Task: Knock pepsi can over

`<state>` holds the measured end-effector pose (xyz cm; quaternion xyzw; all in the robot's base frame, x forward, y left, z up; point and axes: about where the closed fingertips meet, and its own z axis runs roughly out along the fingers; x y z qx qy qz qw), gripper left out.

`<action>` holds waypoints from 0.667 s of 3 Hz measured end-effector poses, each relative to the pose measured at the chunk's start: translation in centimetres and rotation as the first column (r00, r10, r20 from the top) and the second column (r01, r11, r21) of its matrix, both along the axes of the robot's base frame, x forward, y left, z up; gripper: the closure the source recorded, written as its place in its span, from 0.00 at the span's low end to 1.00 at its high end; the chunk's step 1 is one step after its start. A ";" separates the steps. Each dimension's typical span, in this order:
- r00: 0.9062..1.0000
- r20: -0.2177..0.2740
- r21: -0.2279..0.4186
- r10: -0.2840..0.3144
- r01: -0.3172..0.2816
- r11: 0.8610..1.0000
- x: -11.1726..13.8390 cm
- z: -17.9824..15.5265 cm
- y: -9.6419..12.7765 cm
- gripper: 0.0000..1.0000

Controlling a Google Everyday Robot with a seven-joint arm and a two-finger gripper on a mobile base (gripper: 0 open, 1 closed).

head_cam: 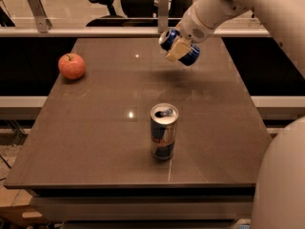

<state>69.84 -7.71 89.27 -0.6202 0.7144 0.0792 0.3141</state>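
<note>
A: Where's the pepsi can (191,56)?
B: Beyond the slim can (164,130), tilted above the desk (90,132), clamped in the end effector (178,50).
A: Next?
B: Likely lower it and release it sideways.

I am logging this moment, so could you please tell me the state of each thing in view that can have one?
Dark blue pepsi can with silver top: tilted, held in the air over the far side of the brown table.
Robot's two-finger gripper: shut on the pepsi can, above the table.
Tall slim silver-and-blue can: upright, mid-table, untouched.
Round red apple: resting at the table's far left.
</note>
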 end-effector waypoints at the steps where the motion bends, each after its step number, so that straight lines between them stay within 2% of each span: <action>1: 1.000 -0.019 -0.068 0.009 -0.011 0.998 0.4 -0.8 0.3 1.00; 2: 0.999 -0.031 -0.127 0.008 -0.012 0.992 0.7 -1.6 0.4 1.00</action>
